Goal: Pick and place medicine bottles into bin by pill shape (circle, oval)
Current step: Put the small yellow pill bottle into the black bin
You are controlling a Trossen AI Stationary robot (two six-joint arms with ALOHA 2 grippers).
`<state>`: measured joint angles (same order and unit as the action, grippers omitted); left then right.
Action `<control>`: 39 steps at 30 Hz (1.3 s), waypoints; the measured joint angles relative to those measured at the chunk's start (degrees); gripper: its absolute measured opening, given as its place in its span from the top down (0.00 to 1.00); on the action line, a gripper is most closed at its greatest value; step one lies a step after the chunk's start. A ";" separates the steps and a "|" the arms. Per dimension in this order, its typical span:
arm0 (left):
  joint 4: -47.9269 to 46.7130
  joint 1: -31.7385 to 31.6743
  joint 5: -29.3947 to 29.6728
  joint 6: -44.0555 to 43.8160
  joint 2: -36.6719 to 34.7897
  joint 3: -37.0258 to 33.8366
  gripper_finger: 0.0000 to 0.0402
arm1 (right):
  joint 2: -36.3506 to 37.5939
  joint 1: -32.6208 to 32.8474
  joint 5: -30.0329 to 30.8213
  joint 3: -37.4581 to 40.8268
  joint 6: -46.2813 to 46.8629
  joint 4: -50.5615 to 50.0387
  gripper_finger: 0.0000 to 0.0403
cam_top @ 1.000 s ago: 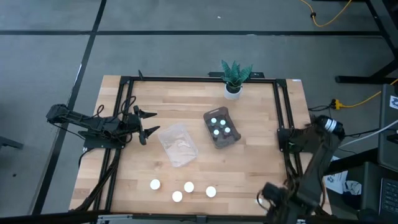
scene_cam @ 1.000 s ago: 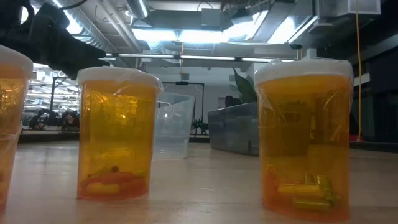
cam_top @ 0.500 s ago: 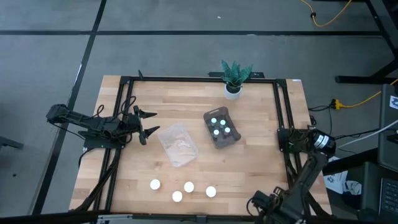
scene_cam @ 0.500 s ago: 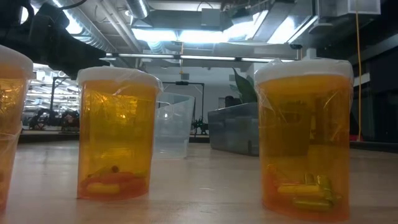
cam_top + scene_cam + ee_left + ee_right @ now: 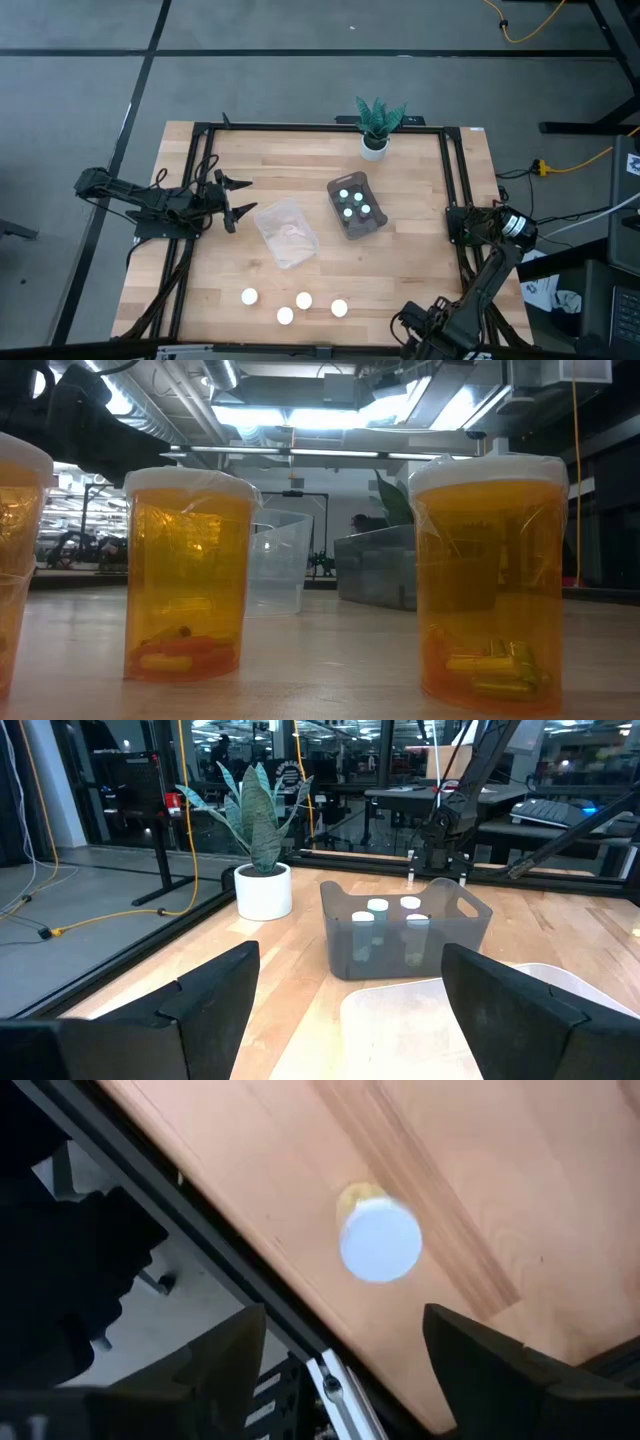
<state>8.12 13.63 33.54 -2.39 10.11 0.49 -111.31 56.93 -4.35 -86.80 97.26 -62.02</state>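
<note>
Bottles are standing upright along the bench's front edge; my right pincer is hovering released above the rightmost, nearer than my left pincer, idling released by the left edge.

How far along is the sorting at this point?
Done: four small white-capped bottles sit in the smoky dark grey tray. In hand: nothing; the open right gripper hovers above one amber bottle. Left: four amber bottles on the table; the clear plastic tray holds none.
</note>
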 joint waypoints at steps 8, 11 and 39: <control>0.00 0.01 0.00 0.00 0.00 0.01 0.24 | -0.12 -2.55 0.07 0.00 -0.07 -0.70 0.32; 0.00 0.00 0.00 0.00 0.00 0.00 0.24 | -1.04 -2.85 -2.37 0.00 -0.09 -1.26 0.32; 0.02 0.02 0.00 -0.20 0.00 0.02 0.24 | -3.78 -3.70 -3.85 0.07 -0.05 -2.60 0.47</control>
<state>8.14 13.65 33.54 -2.59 10.11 0.51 -115.09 53.23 -8.20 -86.74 97.21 -64.62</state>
